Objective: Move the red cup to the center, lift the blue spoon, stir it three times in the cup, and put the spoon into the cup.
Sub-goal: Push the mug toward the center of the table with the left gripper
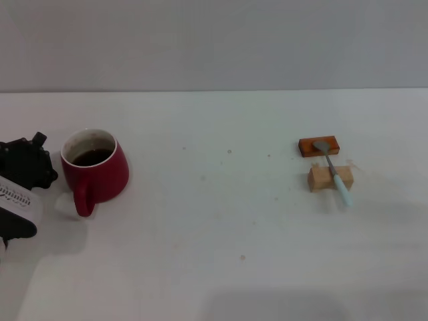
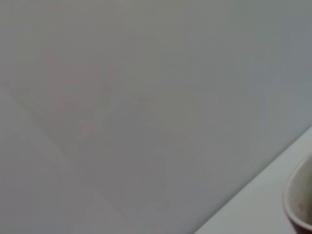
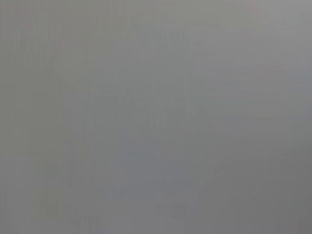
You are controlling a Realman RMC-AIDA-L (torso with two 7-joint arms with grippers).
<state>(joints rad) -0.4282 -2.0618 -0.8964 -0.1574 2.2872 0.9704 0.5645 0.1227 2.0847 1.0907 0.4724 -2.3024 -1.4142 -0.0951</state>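
Observation:
The red cup (image 1: 97,170) stands at the table's left in the head view, handle turned toward the front, dark liquid inside. Its pale rim (image 2: 298,197) shows at one edge of the left wrist view. My left gripper (image 1: 27,167) is a black shape just left of the cup, close beside it. The blue spoon (image 1: 334,172) lies at the right, its grey bowl resting on an orange-brown block (image 1: 318,146) and its neck across a tan wooden block (image 1: 329,178), pale-blue handle pointing forward. My right gripper is out of view; its wrist view is plain grey.
The white table (image 1: 221,221) stretches between cup and spoon. A grey wall (image 1: 214,40) rises behind the far edge.

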